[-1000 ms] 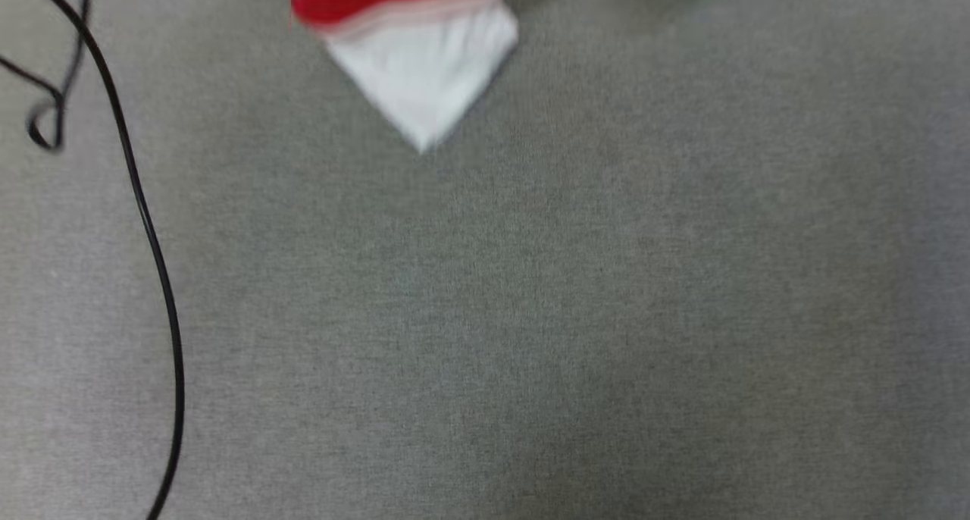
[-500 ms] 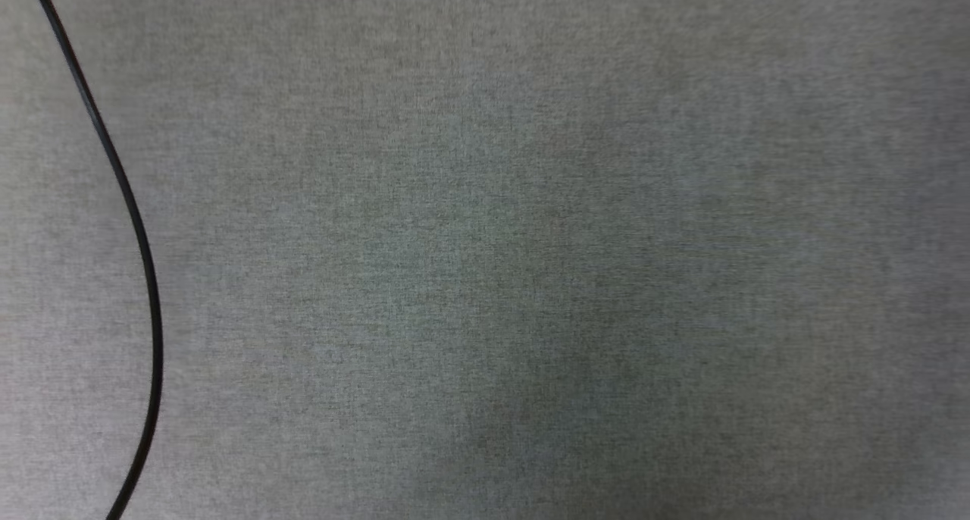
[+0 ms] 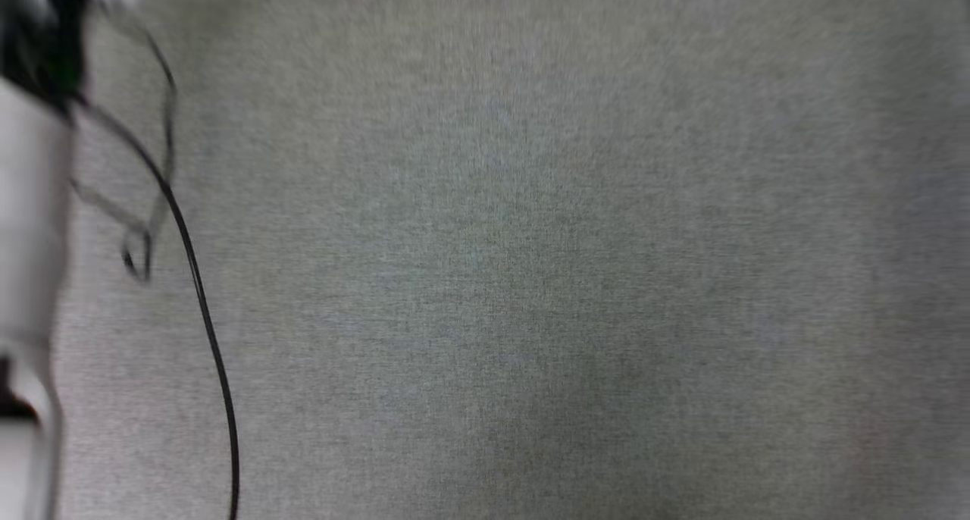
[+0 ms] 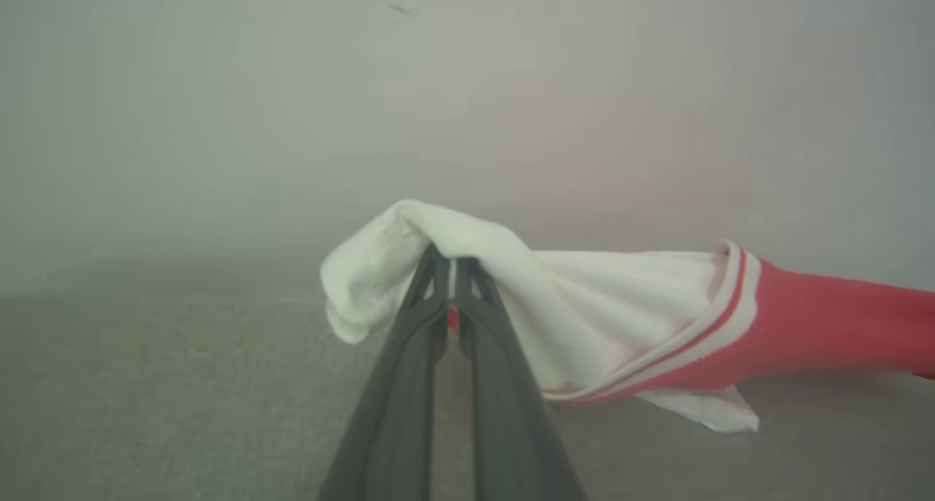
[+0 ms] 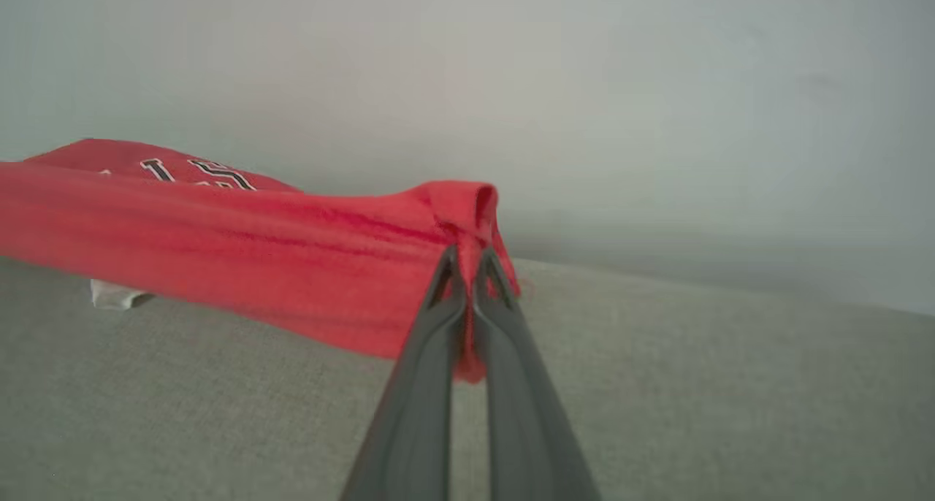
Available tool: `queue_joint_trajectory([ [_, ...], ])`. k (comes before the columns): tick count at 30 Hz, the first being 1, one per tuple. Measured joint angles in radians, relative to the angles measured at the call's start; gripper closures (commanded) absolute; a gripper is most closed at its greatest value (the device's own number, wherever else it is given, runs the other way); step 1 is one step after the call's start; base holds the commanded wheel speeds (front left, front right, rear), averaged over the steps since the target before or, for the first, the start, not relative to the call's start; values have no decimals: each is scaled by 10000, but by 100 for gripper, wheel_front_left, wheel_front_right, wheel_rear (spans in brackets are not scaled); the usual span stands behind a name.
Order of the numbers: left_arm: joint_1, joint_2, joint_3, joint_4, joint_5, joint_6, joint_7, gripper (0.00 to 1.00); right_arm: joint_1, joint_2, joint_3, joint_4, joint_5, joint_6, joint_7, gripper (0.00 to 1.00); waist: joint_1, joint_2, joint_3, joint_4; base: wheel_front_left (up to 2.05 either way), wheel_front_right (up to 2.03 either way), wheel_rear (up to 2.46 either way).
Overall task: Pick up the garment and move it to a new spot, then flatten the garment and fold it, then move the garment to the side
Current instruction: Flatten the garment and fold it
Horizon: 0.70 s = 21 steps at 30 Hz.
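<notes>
Red garment (image 4: 803, 326) is held stretched by the clamped left gripper (image 4: 451, 261) and right gripper (image 5: 467, 261), whose thin edge bites could be pulled free by tension.

The shirt (image 4: 621, 311) hangs stretched above the cloth surface (image 3: 530, 277) — sleeve end pinched in the left gripper (image 4: 453, 261), body end in the right gripper (image 5: 467, 260). A cable (image 3: 201, 292) runs down the surface's left side.
</notes>
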Motion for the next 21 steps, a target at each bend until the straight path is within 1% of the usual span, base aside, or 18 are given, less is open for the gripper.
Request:
queue_joint_trajectory([
  [6,3048,-50,-6,-238,-759,-157,-257,100,3031,-336,631,-546,869,23,-410,100,-2,0,-1172,5,0,0,0],
  [10,4881,13,201,-594,-1256,-173,-401,100,4778,-454,784,-982,1317,67,-591,100,-3,1,-1963,-6,0,0,0],
  [13,6157,58,217,-903,-1415,-201,-430,100,5998,-575,826,-1371,1511,75,-600,100,-4,1,-2550,-19,0,0,0],
  [16,7241,100,305,-1358,-1638,-77,-407,100,7124,-686,744,-1870,1586,82,-631,100,-5,1,-3110,-29,0,0,0],
  [21,9050,215,485,-2433,-2057,451,-228,100,9102,-673,192,-2826,1659,88,-539,100,-6,1,-3988,-32,0,0,0],
])
